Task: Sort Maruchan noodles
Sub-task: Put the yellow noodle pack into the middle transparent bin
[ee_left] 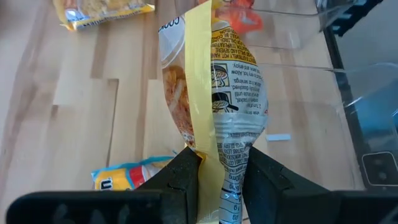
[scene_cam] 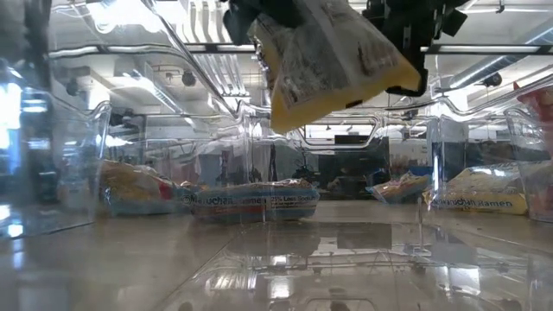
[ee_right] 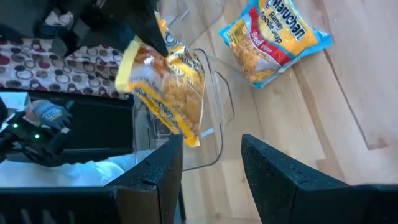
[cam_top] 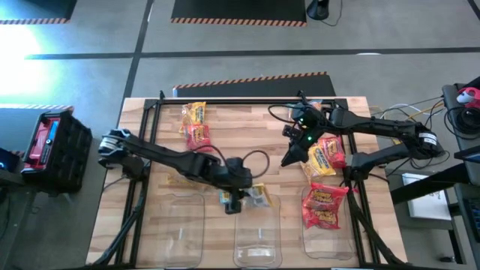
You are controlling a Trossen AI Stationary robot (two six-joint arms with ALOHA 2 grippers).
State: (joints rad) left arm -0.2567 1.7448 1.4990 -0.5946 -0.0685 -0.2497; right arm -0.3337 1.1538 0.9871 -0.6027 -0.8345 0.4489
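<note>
My left gripper [cam_top: 238, 196] is shut on a yellow-orange Maruchan noodles packet [ee_left: 214, 87]. The packet hangs above the far rim of the middle clear bin [cam_top: 259, 247] and shows at the top of the low view [scene_cam: 337, 60]. Beneath it, a blue-and-yellow packet [ee_left: 124, 177] lies flat on the table. My right gripper [cam_top: 289, 159] hovers open with nothing between its fingers at the far right, beside a pile of packets [cam_top: 326, 154]. Red packets [cam_top: 324, 206] lie in the right bin. Two more packets [cam_top: 195, 124] lie at the far left. My left gripper pinches one bunched-up end of the packet [ee_left: 225, 180] between its two fingers, which slant down from the table's left. The packet reaches out past the fingertips with its printed back side showing. It is lifted clear of the table and the bin and hangs tilted.
Three clear bins stand along the table's near edge; the left one [cam_top: 180, 225] holds nothing I can see. A black frame [cam_top: 225, 101] runs round the table's far and side edges. A loose packet [ee_right: 273, 37] lies on the bare wood under my left gripper.
</note>
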